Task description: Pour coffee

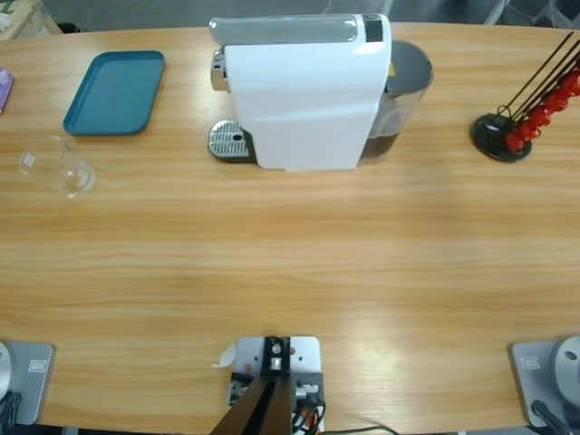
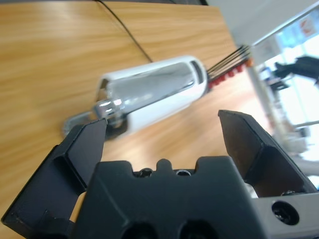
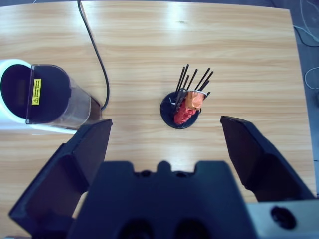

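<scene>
No coffee shows in any view. A white coffee machine (image 1: 304, 100) stands at the back middle of the table, its metal drip tray (image 1: 228, 140) pointing left. An empty-looking clear glass (image 1: 59, 168) sits far left, well away from the drip tray. Neither arm appears in the high view. My left gripper (image 2: 162, 127) is open and holds nothing, looking from a distance at the machine (image 2: 149, 94). My right gripper (image 3: 167, 127) is open too, high over the table and above the capsule stand (image 3: 185, 107).
A teal tray (image 1: 115, 91) lies back left. The smoky grey tank (image 1: 403, 91) sits on the machine's right side. A black wire stand with red capsules (image 1: 526, 118) is at the right. A black cable (image 3: 94, 55) runs behind the tank (image 3: 50, 99).
</scene>
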Action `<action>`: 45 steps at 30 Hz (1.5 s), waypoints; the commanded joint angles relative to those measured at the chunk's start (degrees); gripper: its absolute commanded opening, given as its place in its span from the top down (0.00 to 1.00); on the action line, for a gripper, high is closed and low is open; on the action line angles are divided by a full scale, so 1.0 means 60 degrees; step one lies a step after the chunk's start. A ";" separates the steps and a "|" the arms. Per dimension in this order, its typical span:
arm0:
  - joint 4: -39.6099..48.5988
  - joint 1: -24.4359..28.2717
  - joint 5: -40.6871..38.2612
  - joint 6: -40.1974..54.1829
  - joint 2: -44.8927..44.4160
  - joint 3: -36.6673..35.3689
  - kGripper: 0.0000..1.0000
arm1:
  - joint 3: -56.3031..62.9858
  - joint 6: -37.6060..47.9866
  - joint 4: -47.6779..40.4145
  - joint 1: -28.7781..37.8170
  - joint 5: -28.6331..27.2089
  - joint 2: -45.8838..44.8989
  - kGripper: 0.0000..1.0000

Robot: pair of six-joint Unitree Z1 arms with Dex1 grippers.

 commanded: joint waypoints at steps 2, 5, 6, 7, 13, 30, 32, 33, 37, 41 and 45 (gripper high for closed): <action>-0.0156 0.0218 -0.0790 -0.1569 0.1792 -0.0274 0.03 | 0.0935 0.0096 -0.0065 -0.0126 0.0237 -0.0558 0.02; -0.0153 0.0394 -0.0793 -0.1721 0.1859 -0.0303 0.03 | 0.0965 0.0096 -0.0085 -0.0126 0.0278 -0.0582 0.02; -0.0139 0.0429 -0.0805 -0.1788 0.1859 -0.0303 0.04 | 0.0959 0.0105 -0.0097 -0.0129 0.0278 -0.0570 0.03; -0.0098 0.0458 -0.0813 -0.1815 0.1865 -0.0295 0.05 | 0.0950 0.0120 -0.0106 -0.0129 0.0278 -0.0561 0.03; -0.0057 0.0499 -0.1476 -0.2137 0.2390 -0.0286 0.28 | 0.1126 0.0284 -0.0106 -0.0123 0.0301 -0.0450 0.08; 0.0559 0.0517 -0.1230 -0.1824 0.1933 -0.0435 0.04 | 0.1381 0.0316 -0.0229 -0.0129 0.0412 -0.0485 0.11; 0.0802 0.0549 -0.1086 -0.1791 0.1862 -0.0435 0.01 | 0.1434 0.0316 -0.0293 -0.0129 0.0488 -0.0482 0.11; 0.0813 0.0584 -0.1068 -0.1791 0.1868 -0.0435 0.01 | 0.1457 0.0316 -0.0311 -0.0126 0.0529 -0.0485 0.11; 0.0702 0.0751 -0.1019 -0.1630 0.2097 -0.0719 0.03 | 0.1521 0.0298 -0.0296 -0.0126 0.0614 -0.0573 0.12; 0.0643 0.0866 -0.1086 -0.1487 0.2404 -0.1379 0.19 | 0.1633 0.0301 -0.0311 -0.0129 0.0647 -0.0629 0.15; 0.0679 0.0880 -0.1341 -0.1516 0.2633 -0.1352 0.23 | 0.1627 0.0301 -0.0370 -0.0129 0.0650 -0.0629 0.15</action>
